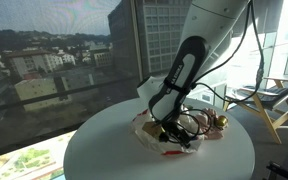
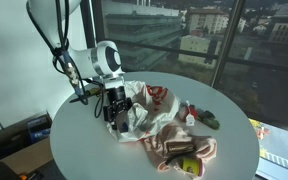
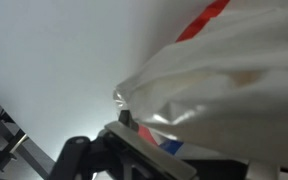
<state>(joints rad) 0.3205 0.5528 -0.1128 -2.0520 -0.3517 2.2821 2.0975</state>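
Jaws spread wide, and nothing between them that I can make out. The gripper [image 2: 114, 108] hangs low, pointing down at the round white surface [image 2: 79, 150], well in from its edge. Just beside the jaws, touching or only barely apart (too close to call from here), sits the crumpled white plastic bag [image 2: 149, 100] with red print. From the jaws it lies toward the middle of the surface, and its length sprawls away in that direction too. In the wrist view the plastic bag [image 3: 224, 90] fills the upper right, with its puckered edge right off the jaws and bare surface on the other side. Further out there's a small red item with a white tag [image 2: 189, 117], a dark green item [image 2: 211, 120] next to it, and a second bag [image 2: 184, 150] slumped open with things inside.
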